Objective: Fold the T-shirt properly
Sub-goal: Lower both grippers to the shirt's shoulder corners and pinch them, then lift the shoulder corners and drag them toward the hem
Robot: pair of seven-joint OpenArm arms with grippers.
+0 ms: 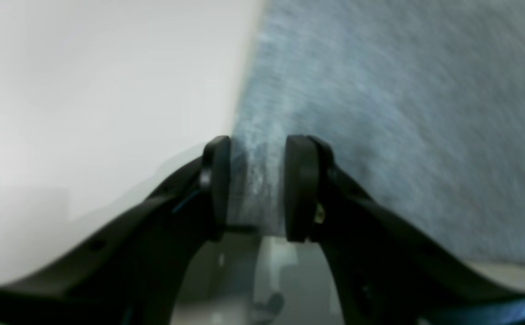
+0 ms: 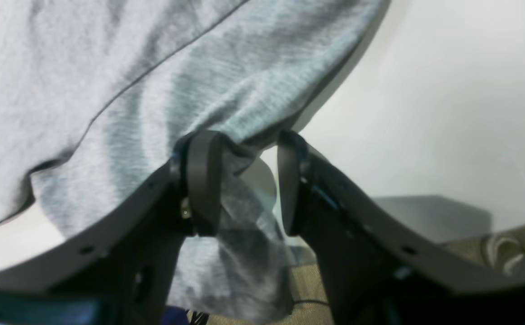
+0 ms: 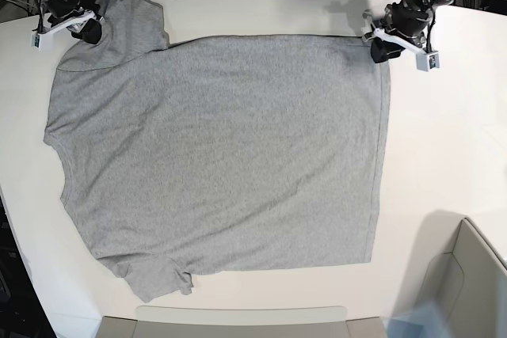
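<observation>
Lies spread flat, plain side up, across the white counter [image 3: 444, 156]: heather-grey short-sleeved cotton T-shirt [image 3: 222, 156], soft, light and limp, likely to sag and crease wherever unsupported. At the shirt's far hem corner, left pincer [image 1: 257, 187] part open above a strip of fabric; at its far shoulder and sleeve, right pincer [image 2: 244, 185] part open above a bunched fold. Best taken by hem corners and shoulder seams, both ends lifted evenly.

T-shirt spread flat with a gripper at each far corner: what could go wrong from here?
The left gripper may pinch only a narrow strip of the T-shirt hem, so it may slip. The right gripper may bunch the sleeve, which may crease the fold. An uneven lift could skew the cloth on the table.
</observation>
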